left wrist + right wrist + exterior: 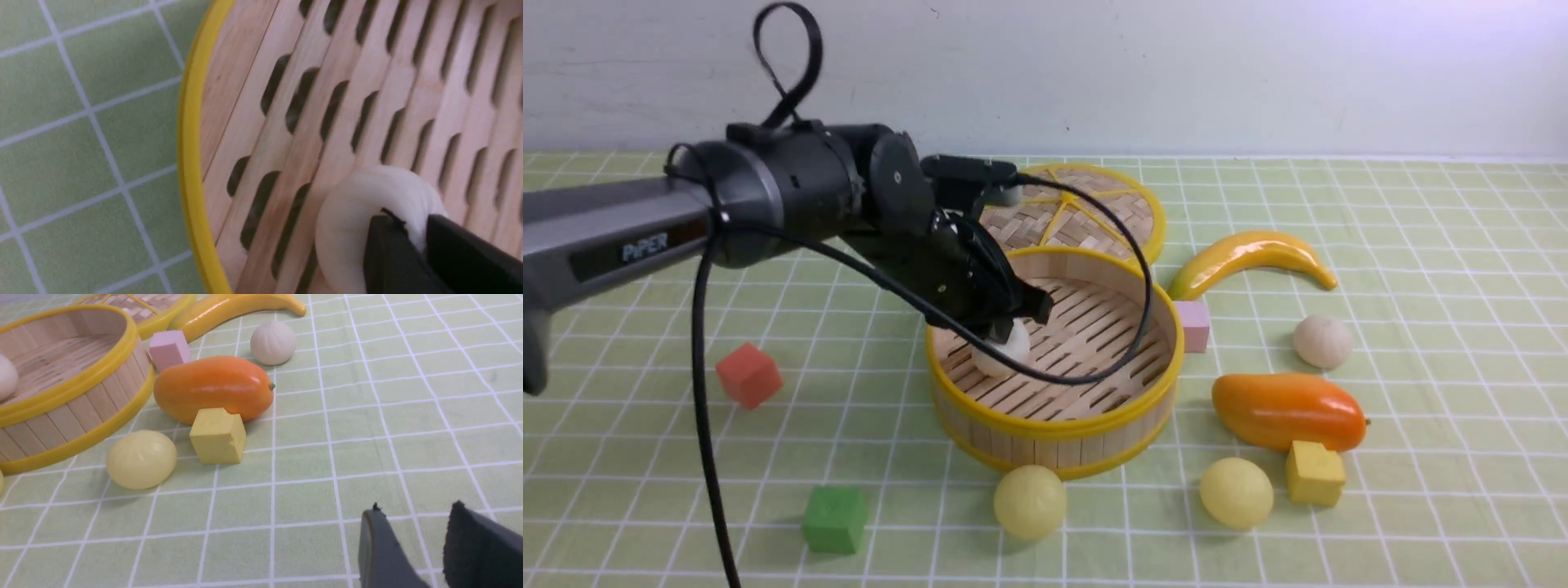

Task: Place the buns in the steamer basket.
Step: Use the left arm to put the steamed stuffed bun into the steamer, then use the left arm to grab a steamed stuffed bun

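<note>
Bun [359,212] half behind left tool [410,227]

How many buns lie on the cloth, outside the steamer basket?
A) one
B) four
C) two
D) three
D: an off-white bun and two pale yellow buns lie on the cloth; the fourth bun is inside the steamer basket.
</note>
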{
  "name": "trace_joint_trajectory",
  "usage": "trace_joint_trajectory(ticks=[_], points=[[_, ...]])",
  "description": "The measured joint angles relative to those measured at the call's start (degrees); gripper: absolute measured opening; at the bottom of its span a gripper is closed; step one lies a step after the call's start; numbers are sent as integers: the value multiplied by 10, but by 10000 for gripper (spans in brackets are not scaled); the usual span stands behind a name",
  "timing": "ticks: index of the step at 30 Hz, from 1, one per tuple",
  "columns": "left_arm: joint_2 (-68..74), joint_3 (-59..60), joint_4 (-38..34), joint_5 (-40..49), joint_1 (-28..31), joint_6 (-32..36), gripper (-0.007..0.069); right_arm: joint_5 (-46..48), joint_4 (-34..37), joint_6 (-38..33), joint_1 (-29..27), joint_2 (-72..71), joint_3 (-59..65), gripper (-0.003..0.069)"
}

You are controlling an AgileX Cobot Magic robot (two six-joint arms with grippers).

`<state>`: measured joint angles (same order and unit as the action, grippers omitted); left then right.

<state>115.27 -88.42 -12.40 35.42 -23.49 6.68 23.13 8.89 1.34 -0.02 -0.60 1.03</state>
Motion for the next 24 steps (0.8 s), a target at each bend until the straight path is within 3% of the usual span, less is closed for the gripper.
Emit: trace_joint_trajectory(ticks=[4, 6, 7, 9, 11, 13, 15, 16, 18, 19, 22, 24], points=[[11, -11, 12, 1, 1, -25, 273, 0, 0, 0, 0, 0, 0, 239], [6, -27, 15, 22, 1, -45, 410, 0, 0, 0, 0, 0, 0, 239], [5, -29, 15, 24, 1, -45, 410, 0, 0, 0, 0, 0, 0, 239], [-14, -47, 15, 63, 1, -61, 493, 0, 0, 0, 0, 0, 0, 239], [-42, -55, 17, 96, 1, -77, 501, 0, 0, 0, 0, 0, 0, 239], [-74, -57, 19, 132, -4, -90, 471, 0, 0, 0, 0, 0, 0, 239], [-121, -43, 25, 187, -27, -97, 351, 0, 0, 0, 0, 0, 0, 239], [-124, -40, 25, 191, -30, -97, 351, 0, 0, 0, 0, 0, 0, 239], [-146, 7, 26, 236, -82, -93, 178, 0, 0, 0, 0, 0, 0, 239], [-146, 22, 26, 243, -105, -91, 134, 0, 0, 0, 0, 0, 0, 239], [-132, 57, 26, 238, -158, -85, 42, 0, 0, 0, 0, 0, 0, 239], [-122, 63, 30, 220, -173, -85, 38, 0, 0, 0, 0, 0, 0, 239]])
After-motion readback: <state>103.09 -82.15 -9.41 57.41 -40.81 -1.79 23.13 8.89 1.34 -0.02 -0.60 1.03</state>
